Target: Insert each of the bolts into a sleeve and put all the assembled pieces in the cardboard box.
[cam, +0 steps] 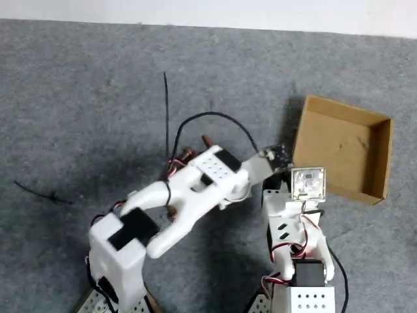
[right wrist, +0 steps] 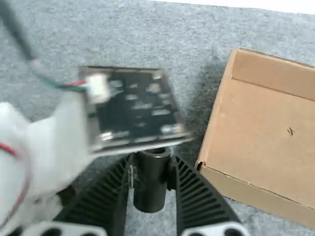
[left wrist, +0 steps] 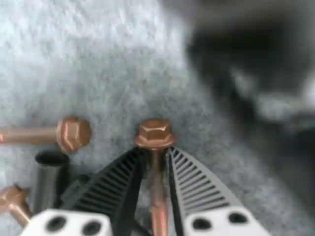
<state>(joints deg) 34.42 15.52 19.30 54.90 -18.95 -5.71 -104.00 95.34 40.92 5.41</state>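
Note:
My left gripper [left wrist: 154, 157] is shut on a copper bolt [left wrist: 154, 142], gripping the shank with the hex head sticking out past the fingertips. In the high view that arm's wrist [cam: 215, 171] stretches toward the right arm's wrist [cam: 287, 215]. My right gripper [right wrist: 150, 167] is shut on a black sleeve [right wrist: 151, 179], held upright with its open end up. The left arm's camera board [right wrist: 133, 108] hangs just above the sleeve. The cardboard box [cam: 342, 150] lies open and empty right of both grippers.
On the grey carpet beside the held bolt lie a second copper bolt [left wrist: 64, 133], another black sleeve [left wrist: 47, 179] and a third bolt [left wrist: 12, 201]. Copper bolt ends [cam: 207, 140] peek out behind the left arm. A black cable [cam: 166, 111] runs across the carpet.

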